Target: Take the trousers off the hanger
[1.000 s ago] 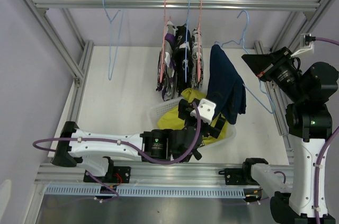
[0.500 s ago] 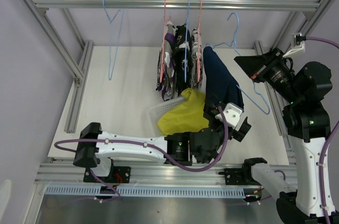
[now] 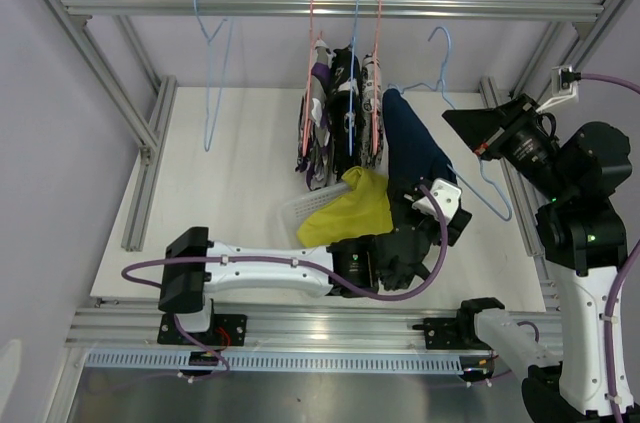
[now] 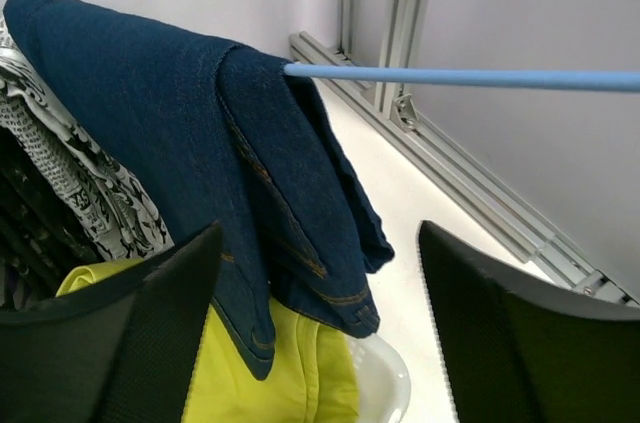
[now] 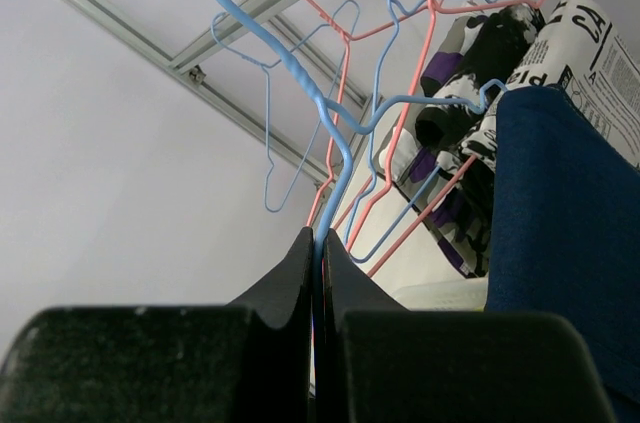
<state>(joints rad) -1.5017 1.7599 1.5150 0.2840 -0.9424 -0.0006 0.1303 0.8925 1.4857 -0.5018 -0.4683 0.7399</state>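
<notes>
Right wrist: the right fingers (image 5: 275, 293) are pinched together on the blue hanger (image 5: 338, 148), and the navy trousers (image 5: 570, 223) drape at 3 o'clock.

Left wrist: the left fingers (image 4: 170, 328) stand apart, flanking the hem. It points to 6, and the long axis runs 12-to-6. Likely next move: close on the hem and draw it downward.

Top: the trousers hang over the desk (image 3: 230, 173), towards 1 o'clock.

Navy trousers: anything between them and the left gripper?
Nothing visible. The left gripper, open, faces the navy trousers directly where they drape over the blue hanger; the yellow trousers lie below that line.
</notes>
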